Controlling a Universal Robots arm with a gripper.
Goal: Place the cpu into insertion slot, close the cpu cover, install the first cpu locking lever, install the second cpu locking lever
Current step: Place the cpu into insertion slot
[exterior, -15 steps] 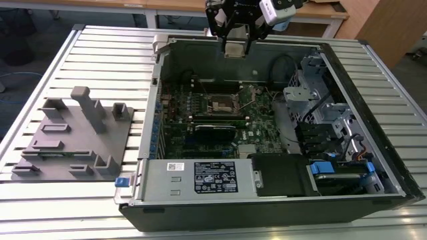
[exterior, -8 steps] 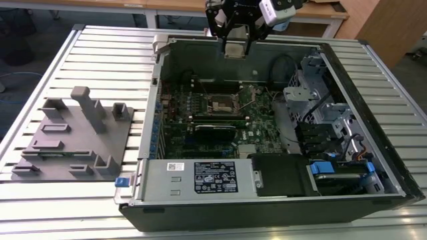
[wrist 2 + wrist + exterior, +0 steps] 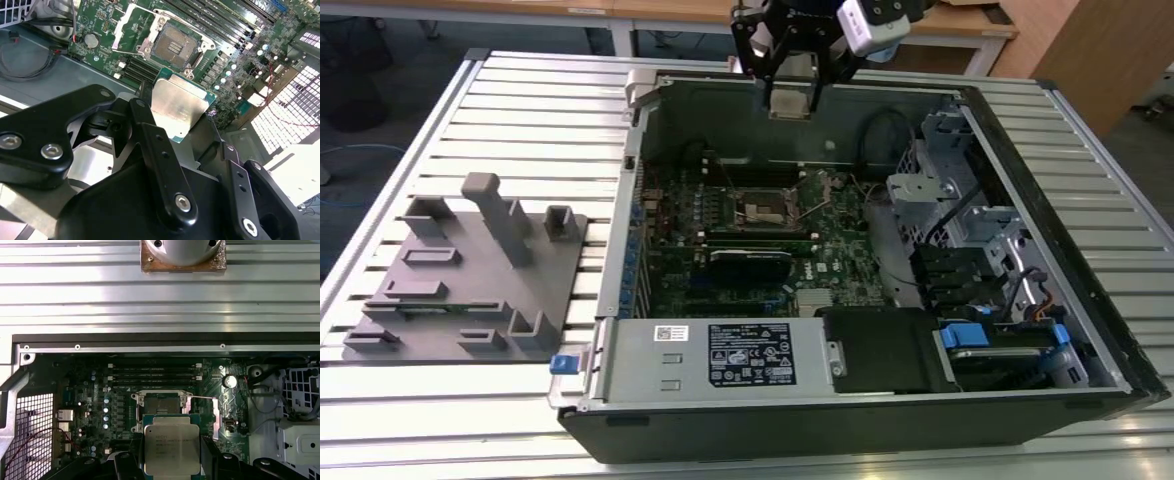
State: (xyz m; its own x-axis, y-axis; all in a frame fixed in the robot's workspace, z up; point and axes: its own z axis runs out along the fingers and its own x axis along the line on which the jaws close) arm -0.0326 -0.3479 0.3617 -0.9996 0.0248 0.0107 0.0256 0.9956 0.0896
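Note:
My gripper hangs above the far wall of the open computer case and is shut on the cpu, a silver-grey square chip. In both wrist views the cpu sits between the black fingers, metal top showing. The insertion slot lies open on the green board, below and apart from the chip. The cpu cover stands swung up at one side of the slot.
Long black memory slots run beside the socket, and a black card lies nearer the front. A power supply and drive cages fill the case's front and right. A grey fixture stands on the slatted table at the exterior view's left.

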